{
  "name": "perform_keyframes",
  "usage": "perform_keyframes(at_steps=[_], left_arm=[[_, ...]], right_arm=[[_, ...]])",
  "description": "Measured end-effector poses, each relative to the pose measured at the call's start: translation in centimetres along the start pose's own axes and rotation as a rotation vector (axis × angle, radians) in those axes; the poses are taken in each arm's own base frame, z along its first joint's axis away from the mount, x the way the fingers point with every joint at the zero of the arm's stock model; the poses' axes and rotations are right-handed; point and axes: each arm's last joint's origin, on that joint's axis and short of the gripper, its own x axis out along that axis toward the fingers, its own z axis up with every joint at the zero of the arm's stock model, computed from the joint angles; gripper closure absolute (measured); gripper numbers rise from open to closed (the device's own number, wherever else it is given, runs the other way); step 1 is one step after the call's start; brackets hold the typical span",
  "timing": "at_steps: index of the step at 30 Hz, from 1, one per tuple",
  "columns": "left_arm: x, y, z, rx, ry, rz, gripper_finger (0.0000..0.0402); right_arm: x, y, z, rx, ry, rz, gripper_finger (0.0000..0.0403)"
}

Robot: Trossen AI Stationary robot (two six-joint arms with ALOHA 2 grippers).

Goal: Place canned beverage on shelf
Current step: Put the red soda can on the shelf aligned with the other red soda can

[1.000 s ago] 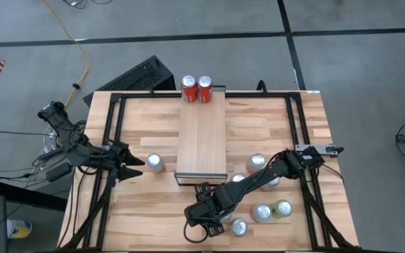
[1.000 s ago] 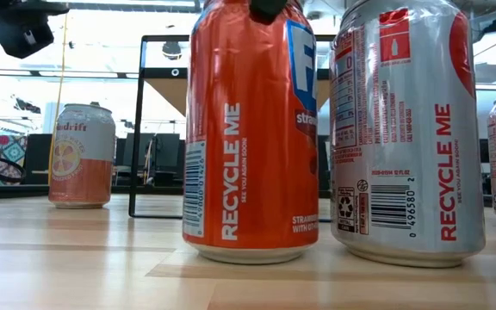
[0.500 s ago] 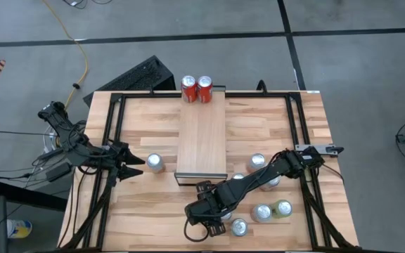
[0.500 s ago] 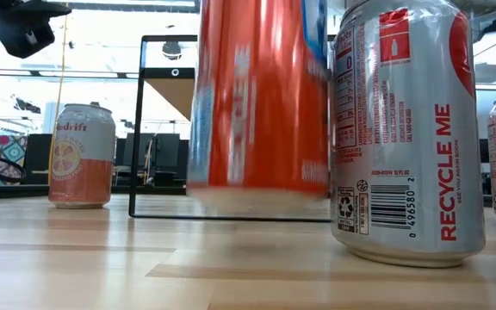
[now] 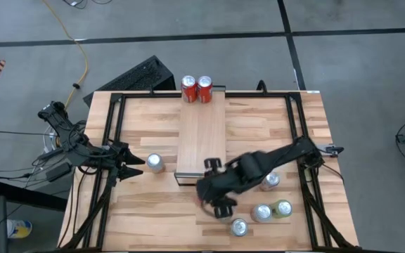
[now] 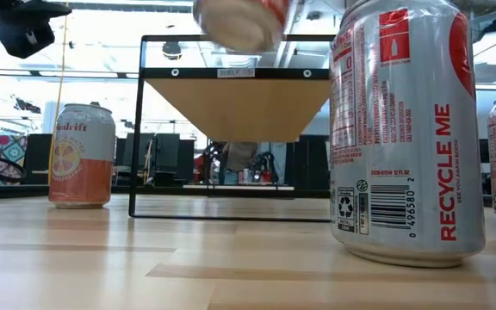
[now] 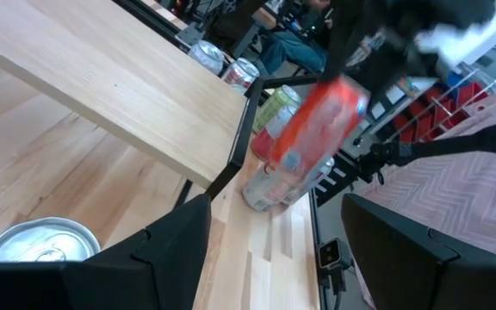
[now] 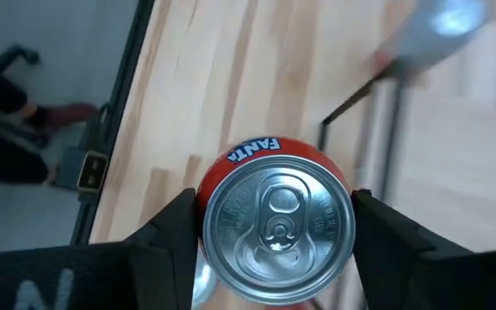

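An orange soda can [image 8: 278, 220] hangs in the air near the shelf's near end, with my right gripper [image 5: 216, 193] shut on it; the low view shows only its underside [image 6: 238, 21]. The shelf [image 5: 201, 137], a long light-wood platform, stands across the table's middle, and two red cans [image 5: 196, 89] stand upright on its far end. My left gripper [image 5: 136, 167] waits open at the table's left. A silver-topped can [image 5: 155, 163] stands just beyond its fingertips, apart from them. My right gripper pinches the orange can's upper wall [image 8: 207, 191], just below the top rim, between its two fingers [image 8: 166, 232], one on each side. The fingers come from above, slanting down. The can hangs below them, lifted clear of the table and somewhat tilted [image 7: 317, 129].
Several loose cans stand on the table's near right [image 5: 261, 212], [image 5: 283, 208], [image 5: 239, 226], [image 5: 270, 181]. In the low view a silver can [image 6: 403, 129] stands close by and a peach can [image 6: 82, 155] at the left. Black frame rails run along the table's sides [image 5: 111, 126].
My right gripper has risen and gone toward the shelf's near end, taking the orange can with it. The can stood on the table a second ago and now hangs clear, well above the tabletop.
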Motion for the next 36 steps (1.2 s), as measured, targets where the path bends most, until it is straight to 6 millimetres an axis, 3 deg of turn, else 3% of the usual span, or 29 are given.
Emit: perform_keyframes(at_steps=[6,13,21,25,32,36], left_arm=[[0.0,0.1,0.0,0.006,-0.02,0.021,0.015],[0.0,0.2,0.2,-0.001,-0.064,0.062,0.015],[0.0,0.3,0.3,-0.003,-0.12,0.118,0.015],[-0.1,0.4,0.4,-0.002,-0.143,0.141,0.015],[-0.1,0.6,0.5,0.004,-0.18,0.186,0.015],[-0.1,0.7,0.4,0.009,-0.196,0.215,0.015]], right_arm=[[-5.7,-3.9,-0.9,-0.012,-0.064,-0.166,0.018],[-9.7,-11.0,-2.1,-0.059,-0.061,-0.334,0.018],[-10.3,-20.3,-4.1,-0.168,0.079,-0.398,0.018],[-10.9,-23.9,-5.3,-0.214,0.104,-0.405,0.018],[-11.7,-27.0,-6.7,-0.311,0.139,-0.409,0.018],[-11.0,-27.9,-7.7,-0.363,0.212,-0.379,0.018]])
